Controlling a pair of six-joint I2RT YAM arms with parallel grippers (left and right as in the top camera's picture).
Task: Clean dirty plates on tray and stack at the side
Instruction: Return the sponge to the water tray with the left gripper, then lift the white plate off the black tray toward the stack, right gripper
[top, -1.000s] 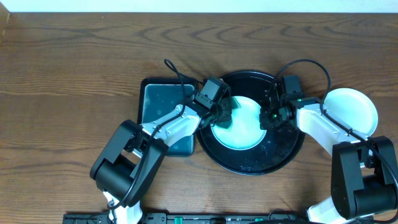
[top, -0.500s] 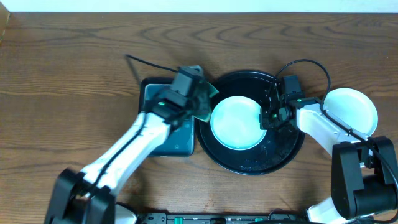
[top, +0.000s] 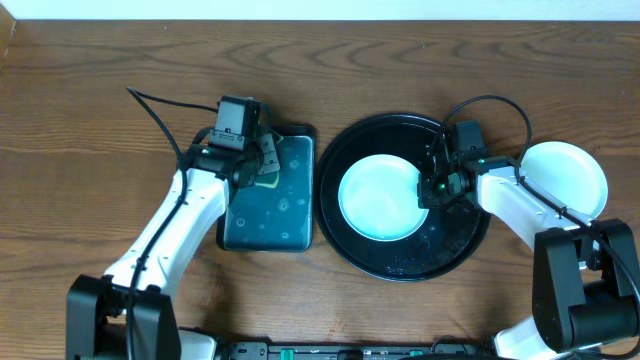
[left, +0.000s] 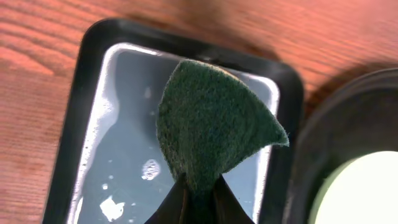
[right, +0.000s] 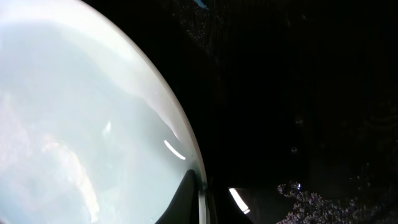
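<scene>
A pale mint plate (top: 378, 196) lies in the middle of the round black tray (top: 400, 262); no marks show on it. My right gripper (top: 432, 188) is shut on the plate's right rim, seen close in the right wrist view (right: 200, 186) with the plate (right: 81, 118) and tray (right: 298, 93). A white plate (top: 570, 172) sits on the table right of the tray. My left gripper (top: 255, 165) is shut on a green sponge (left: 211, 124) above the teal tray (left: 124, 162). The pale yellow plate is not in view.
The rectangular teal tray (top: 270, 215) with water drops lies just left of the black tray. Wet suds lie on the black tray's floor (right: 305, 202). Cables loop above both wrists.
My left gripper has carried the sponge off the mint plate and leftward to over the teal tray. The right gripper and plate have not moved.
</scene>
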